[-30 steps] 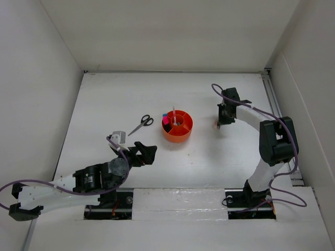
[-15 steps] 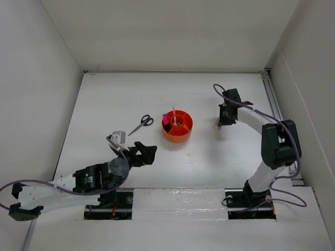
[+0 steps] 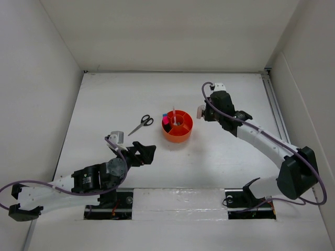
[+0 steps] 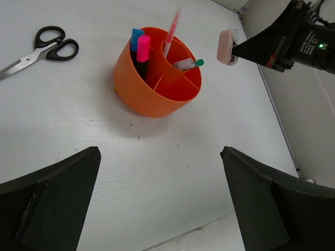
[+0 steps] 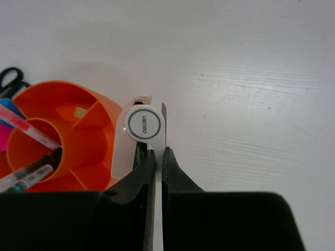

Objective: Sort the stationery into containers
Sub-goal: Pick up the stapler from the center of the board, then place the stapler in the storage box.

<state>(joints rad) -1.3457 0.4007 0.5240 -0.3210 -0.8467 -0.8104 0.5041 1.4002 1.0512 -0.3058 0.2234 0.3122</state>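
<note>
Stationery on the white table [image 3: 225, 151] is split between loose and stored. At far left, the left gripper [image 3: 146, 153] is held well above the table with its jaws spread wide around nothing, facing a stretch of bare tabletop that runs up to the organizer. The black-handled scissors [image 3: 141, 124] lie flat beyond it, handles toward the organizer and blades angled toward the front left, well apart from both the gripper and the left wall.

At mid-table stands the round orange organizer [image 3: 177, 133]. A blue-capped highlighter [image 4: 136, 36] and a pink-capped highlighter [image 4: 143, 44] stand upright in its left compartment. A pink pen [image 4: 172, 26] leans out of the central cup, and a clear green-tipped pen [image 4: 188, 64] rests across the cup's rim.

Just off the organizer's right rim, raised off the table and not touching the orange wall, the pinkish sharpener [image 5: 141, 125] is pinched between the closed fingers of the right gripper [image 5: 157, 154], its white round face turned up toward the wrist camera. Open tabletop continues behind this arm to the rail [image 3: 275, 104] along the right edge.
</note>
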